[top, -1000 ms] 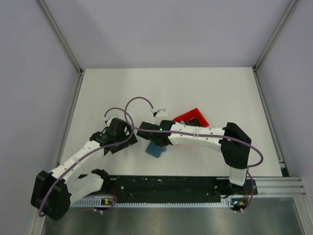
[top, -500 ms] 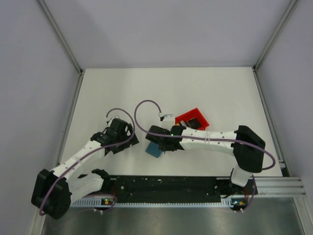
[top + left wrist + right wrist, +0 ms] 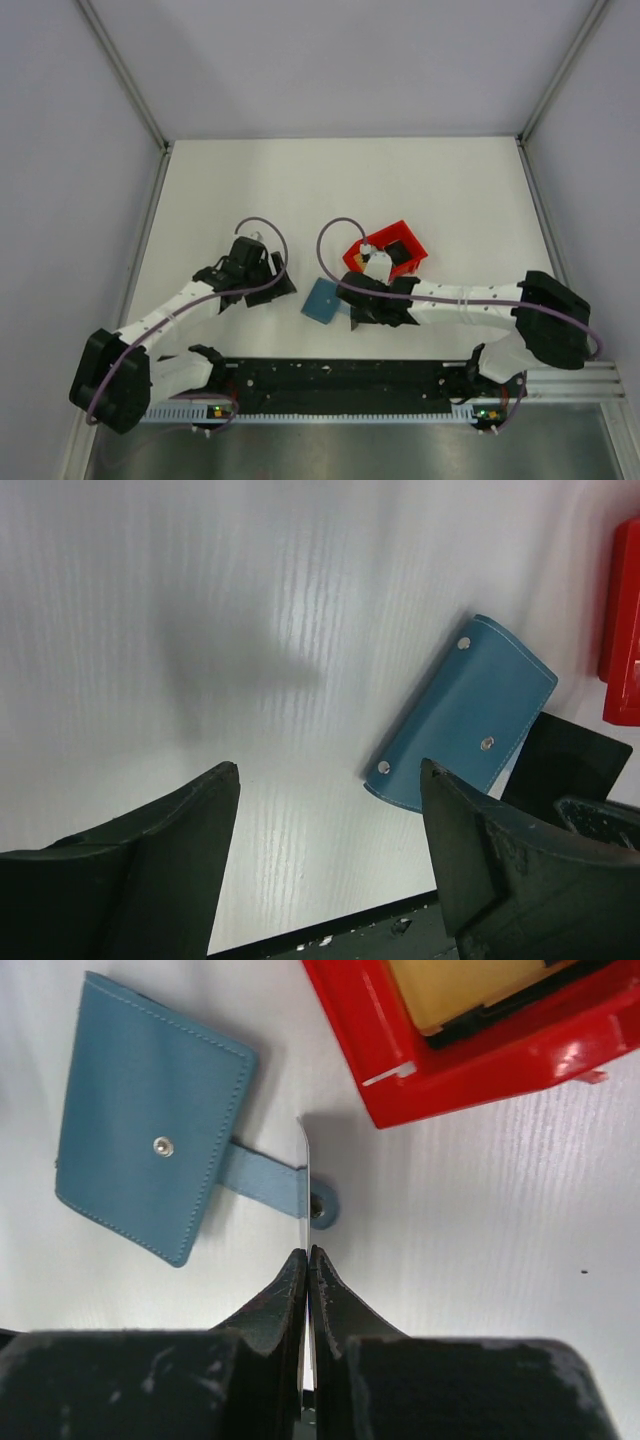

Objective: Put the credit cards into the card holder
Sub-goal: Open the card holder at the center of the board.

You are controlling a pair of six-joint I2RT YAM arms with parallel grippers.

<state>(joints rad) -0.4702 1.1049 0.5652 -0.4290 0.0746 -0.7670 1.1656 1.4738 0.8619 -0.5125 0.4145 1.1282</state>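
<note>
From my seat the white counter (image 3: 450, 190) fills the floor of the booth, with both arms reaching in from the near edge. The left arm (image 3: 170, 315) angles in toward the middle, and its left gripper (image 3: 328, 790) hangs released above bare counter, the 2 dark fingers (image 3: 215, 815) spread wide with nothing between them. The right arm (image 3: 470, 295) lies low across the front, and its right gripper (image 3: 307, 1255) is clenched on 1 credit card (image 3: 304, 1185). I see that card edge-on as a thin pale line standing upright out of the pinched fingertips. The red bin (image 3: 470, 1060) sits past the right gripper, turned at an angle, with a tan card (image 3: 470, 990) lying flat inside it and a dark card edge (image 3: 470, 1028) showing just under that one. The teal-blue card holder (image 3: 322, 299) lies flat and folded shut on the counter between the 2 grippers, near the bin but apart from it. Its strap (image 3: 265, 1178) sticks out toward the right gripper, ending in a round snap tab just past the held card. That card crosses over the strap near the tab, though I cannot tell whether it touches. A second metal snap (image 3: 161, 1145) shows on the holder's outer face.
</note>
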